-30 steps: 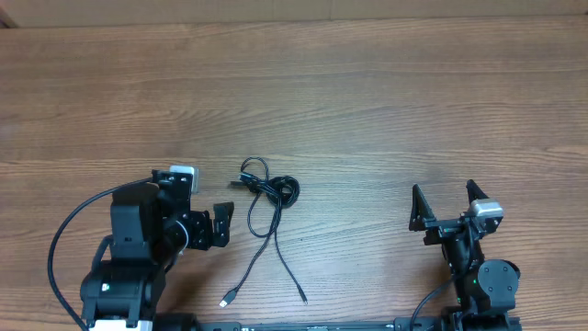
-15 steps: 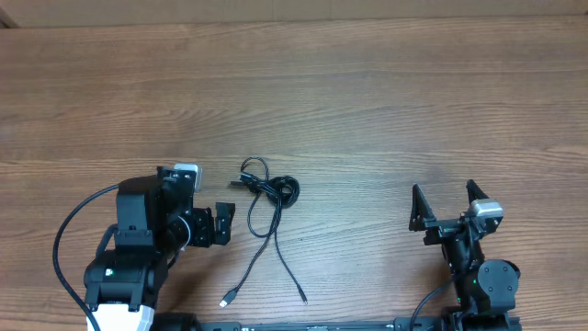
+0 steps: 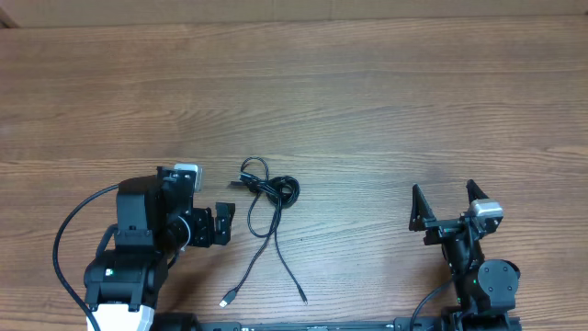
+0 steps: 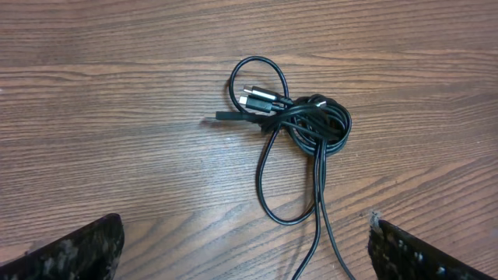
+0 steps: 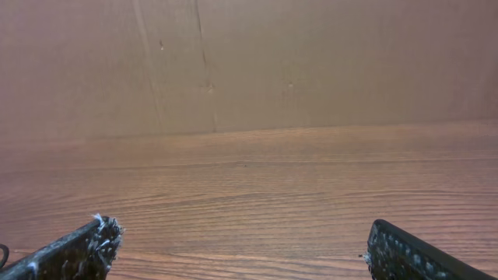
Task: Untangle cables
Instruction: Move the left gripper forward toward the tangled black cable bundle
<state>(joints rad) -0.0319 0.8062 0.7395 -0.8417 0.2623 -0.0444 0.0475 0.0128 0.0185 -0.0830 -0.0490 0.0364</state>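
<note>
desk (image 3: 386,92): brown wood grain.

cables (image 3: 273,191): thin black cords, knotted into a small bundle about midway between the left and right edges, closer to the near edge than the far one. one open loop lies beside the knot. two loose tails trail toward the near edge, one ending in a silvery usb plug (image 3: 226,300).

left tool (image 3: 222,225): released, fingers spread, just beside the tails and apart from them.

right tool (image 3: 446,200): released, fingers wide, toward the near right corner, well apart from the cables.

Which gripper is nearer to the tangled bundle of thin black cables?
Left. The left gripper sits open just beside the tangled bundle of thin black cables, slightly nearer the robot; the right gripper is far off on the other side.
</note>
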